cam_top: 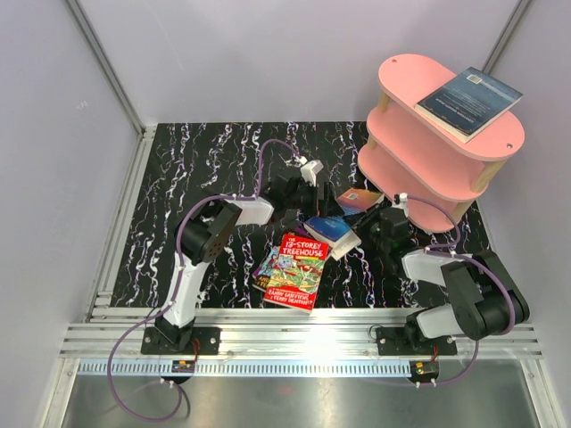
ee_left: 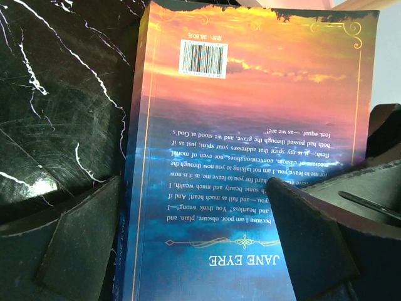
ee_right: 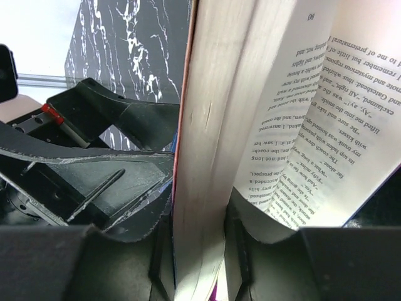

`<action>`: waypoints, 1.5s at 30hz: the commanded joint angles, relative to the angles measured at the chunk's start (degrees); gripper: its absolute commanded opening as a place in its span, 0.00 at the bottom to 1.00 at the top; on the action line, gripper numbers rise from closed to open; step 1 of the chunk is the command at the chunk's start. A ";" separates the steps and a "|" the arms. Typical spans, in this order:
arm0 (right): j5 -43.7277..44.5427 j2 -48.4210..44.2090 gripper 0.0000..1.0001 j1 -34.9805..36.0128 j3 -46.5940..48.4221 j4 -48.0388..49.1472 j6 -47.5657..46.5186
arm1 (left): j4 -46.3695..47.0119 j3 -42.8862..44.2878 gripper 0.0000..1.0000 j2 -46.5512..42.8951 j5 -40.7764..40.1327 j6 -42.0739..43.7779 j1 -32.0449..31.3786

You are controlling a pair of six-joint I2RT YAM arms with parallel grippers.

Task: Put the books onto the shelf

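Right now my right claw [ee_right: 200, 263] is clamped on a paperback [ee_right: 207, 125]. Its pads press both sides of a thick block of pages held on edge, while looser pages fan away to the right with their print showing. A thin reddish cover edge runs along the left of the block.

My left claw [ee_left: 194, 251] is wide open and holds nothing. Its fingers [ee_left: 75, 244] stand one beside and one over the back cover of Jane Eyre [ee_left: 250, 125], orange and blue with a barcode near its far end. That is the same book my right claw grips.

From above, both claws meet over the pile in the middle of the black marbled surface [cam_top: 196, 169]. The red Treehouse book [cam_top: 297, 266] lies face up at the near side of the pile, over a purple one [cam_top: 264, 273] that sticks out at its left. The pink shelf [cam_top: 406, 82] stands at the far right, apart from the pile. A dark-blue book [cam_top: 468, 101] lies flat on its top board.
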 commanded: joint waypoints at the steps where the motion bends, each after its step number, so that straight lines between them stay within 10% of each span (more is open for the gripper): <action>1: -5.15 -0.77 0.18 1.94 0.81 6.65 0.89 | -1.23 -2.14 0.99 0.23 11.87 -4.23 -3.90; 6: -6.11 -5.60 0.00 2.02 0.63 2.70 0.10 | -1.23 -4.42 0.99 -1.43 10.29 -4.41 -2.41; 24: -2.77 -44.89 0.00 2.64 27.15 -43.61 -12.46 | -11.16 -11.90 0.99 -11.46 -1.05 0.51 6.82; 45: 37.01 -16.61 0.00 2.73 98.35 -65.69 -55.69 | -8.35 -16.90 0.99 -14.71 -0.01 0.52 7.52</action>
